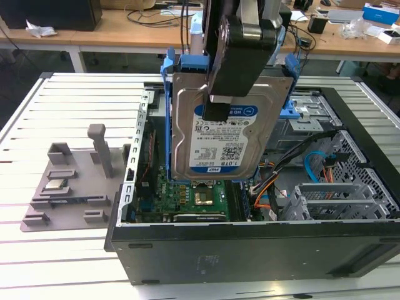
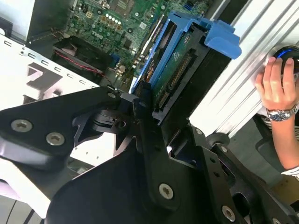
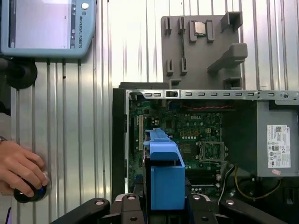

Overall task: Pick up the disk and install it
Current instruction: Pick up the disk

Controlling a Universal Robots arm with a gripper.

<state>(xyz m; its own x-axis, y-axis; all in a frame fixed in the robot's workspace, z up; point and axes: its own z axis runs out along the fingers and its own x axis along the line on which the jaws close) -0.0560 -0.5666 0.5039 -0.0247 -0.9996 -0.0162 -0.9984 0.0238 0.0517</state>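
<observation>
The disk [image 1: 220, 147] is a silver drive with a white-and-blue label in a blue bracket. It hangs upright above the open computer case [image 1: 250, 250], over the motherboard [image 1: 187, 194]. My gripper [image 1: 215, 110] is shut on the disk from above, with one black finger [image 1: 217, 107] pressed on the label side. In the second wrist view the disk [image 2: 180, 70] shows edge-on between the black fingers [image 2: 145, 112]. In the first wrist view its blue bracket [image 3: 166, 179] stands over the board, just in front of the gripper [image 3: 163, 207].
A grey fixture [image 1: 62, 184] carrying a small silver chip lies beside the case on the exterior view's left. Inside the case are a grey power supply [image 3: 275, 144], orange and blue cables [image 1: 312, 165] and metal drive bays [image 1: 306, 112]. A person's hand [image 3: 18, 165] rests on a round device near a blue pendant [image 3: 46, 28].
</observation>
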